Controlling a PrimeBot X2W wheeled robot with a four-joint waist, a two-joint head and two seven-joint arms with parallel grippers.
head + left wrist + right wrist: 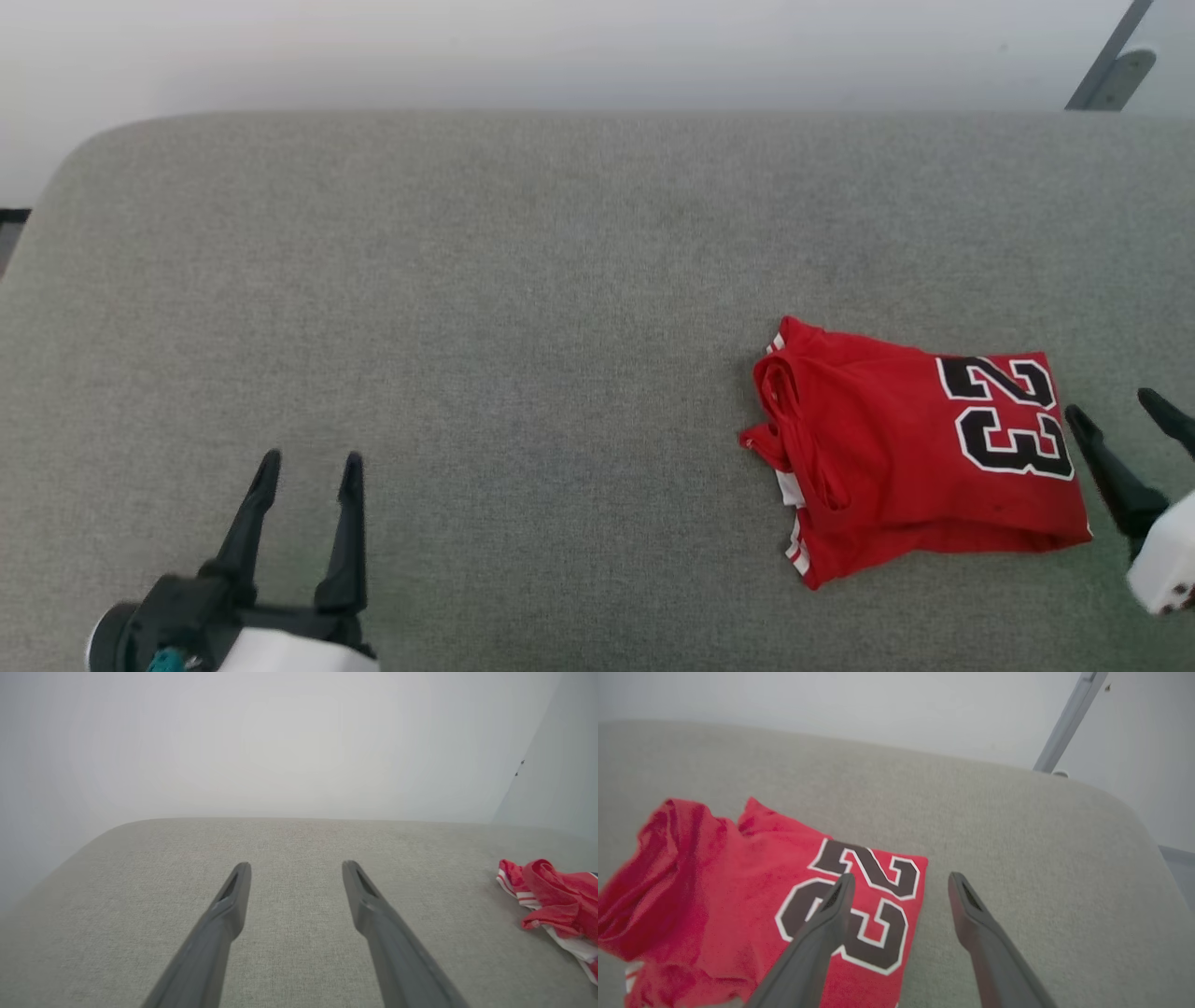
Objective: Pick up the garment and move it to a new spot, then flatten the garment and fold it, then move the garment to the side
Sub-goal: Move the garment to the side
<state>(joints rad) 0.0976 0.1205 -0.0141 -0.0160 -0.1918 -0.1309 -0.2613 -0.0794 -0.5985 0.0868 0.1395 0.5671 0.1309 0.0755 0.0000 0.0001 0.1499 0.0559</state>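
Note:
The garment (896, 448) is a red jersey with black, white-outlined numerals and striped trim, folded into a rough rectangle on the right of the grey cushioned surface (523, 299). My right gripper (1120, 406) stands open just beside its right edge, fingers apart and holding nothing. In the right wrist view the garment (714, 896) lies under and left of that gripper (901, 879), one finger over the numerals. My left gripper (310, 462) is open at the lower left, far from the cloth. The left wrist view shows its open fingers (296, 865) above bare fabric, with the garment (556, 900) at the right edge.
The grey surface has a rounded far-left corner (103, 140) and meets a pale wall behind. A grey metal post (1106, 65) stands at the far right corner. Wide bare fabric lies between the two grippers.

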